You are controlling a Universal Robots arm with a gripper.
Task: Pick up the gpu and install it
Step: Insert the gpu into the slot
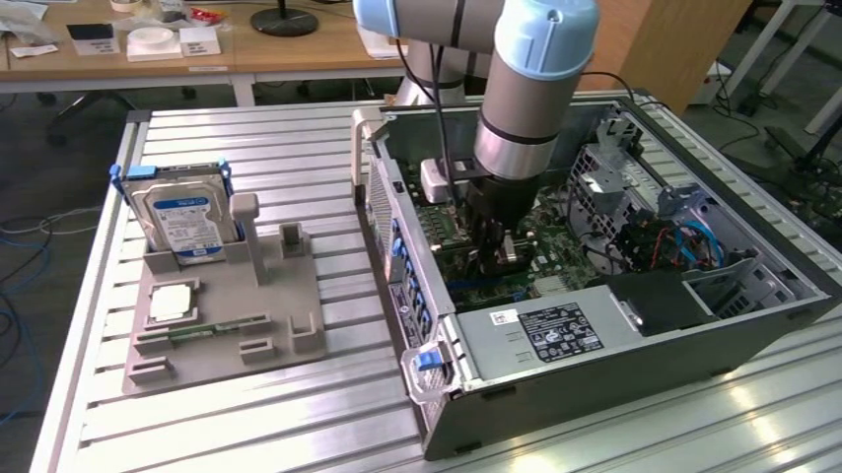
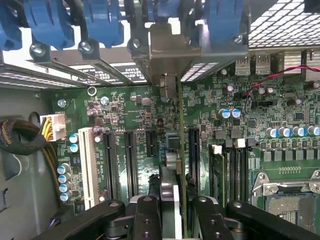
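Black gripper fingers sit closest to the wrist camera, pressed against both faces of the thin green-board gpu with its black cooler, pinching it edge-on. The gpu stands upright over the green motherboard, running parallel to the long black expansion slots and just beside them. Its silver end bracket reaches the rear wall of the case, under the row of blue plastic latches. Whether its lower edge is seated in a slot cannot be told.

In the exterior view, the ribbed aluminium table fills the lower part of the frame. On it, right of centre, lies the open dark grey computer case, with a silver power supply at its near end. To the exterior view's left, well apart from the case, rests a grey moulded holder. It carries a silver hard drive with a blue-white label standing upright and a small green memory stick lying flat. Behind the power supply, the silver and pale blue robot arm comes down from the upper centre, its gripper inside the case above the motherboard. A wooden desk crosses the upper left.
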